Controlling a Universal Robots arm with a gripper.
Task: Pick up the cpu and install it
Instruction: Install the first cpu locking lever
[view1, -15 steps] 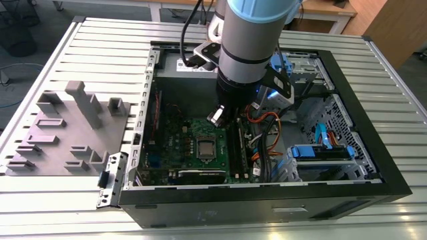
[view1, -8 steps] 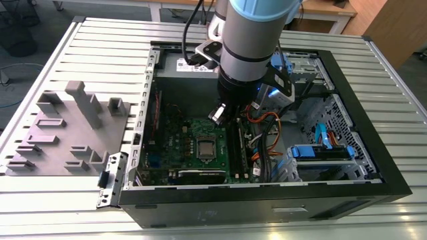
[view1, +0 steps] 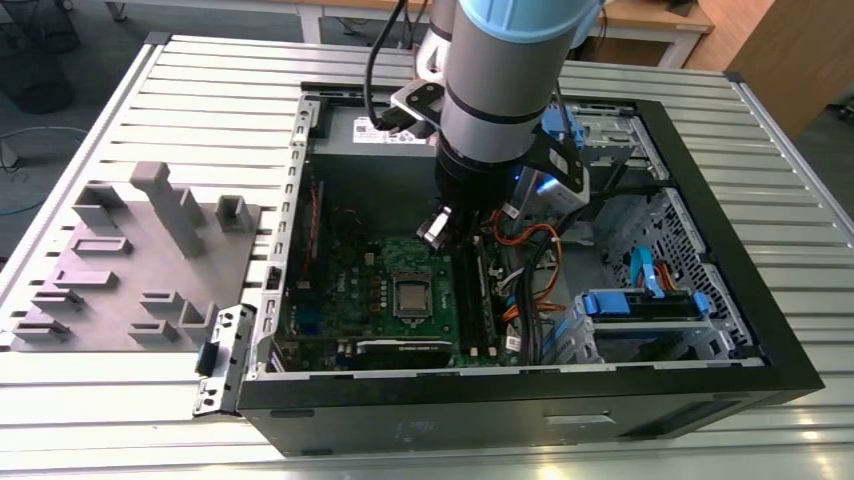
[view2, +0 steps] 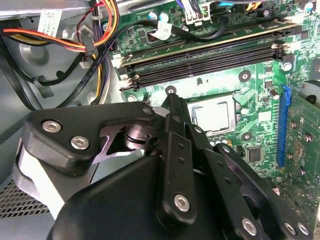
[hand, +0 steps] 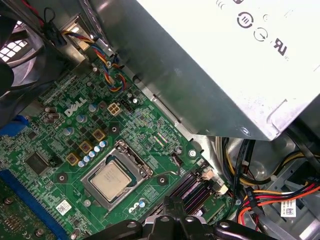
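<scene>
Table: pale slatted metal, under my work.
Floor: grey, beyond the table's edge.
Furniture: wooden desk behind; brown cabinet beside it.
Light: bright, even.

Cpu: small, flat, square, dull silver top, pale rim. Lying level inside the socket frame on the green circuit board, uncovered, facing up.
</scene>
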